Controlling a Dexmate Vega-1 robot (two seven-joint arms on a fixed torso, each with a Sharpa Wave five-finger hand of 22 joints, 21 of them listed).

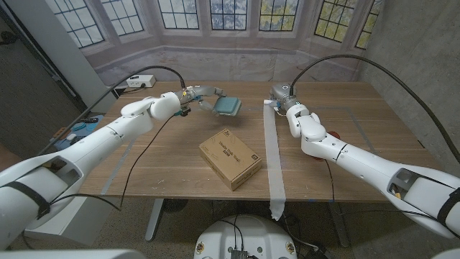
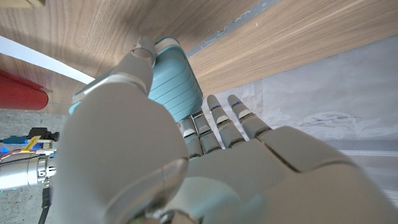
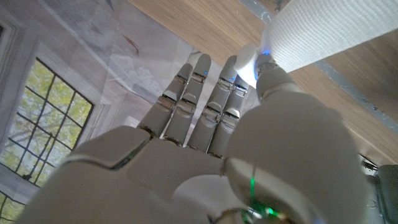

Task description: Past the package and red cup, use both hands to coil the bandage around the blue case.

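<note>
The left hand (image 1: 192, 97) grips the blue case (image 1: 226, 106) past the middle of the wooden table (image 1: 172, 155), its fingers (image 2: 219, 118) pressed along one side of the ribbed shell and the thumb over the other, as the left wrist view shows. The right hand (image 1: 282, 98) is at the far end of the white bandage (image 1: 273, 155), pinching that end between thumb and a finger (image 3: 247, 62) in the right wrist view, the other fingers lying straight and close together. From there the bandage runs as a long flat strip across the table to its near edge and hangs over it. The cardboard package (image 1: 230, 157) lies between the two arms, nearer than the case and just left of the strip, not touching it. The red cup (image 1: 335, 134) peeks out behind the right forearm, mostly hidden by it. A white power strip (image 1: 138, 83) with a black cable sits at the table's far left corner.
</note>
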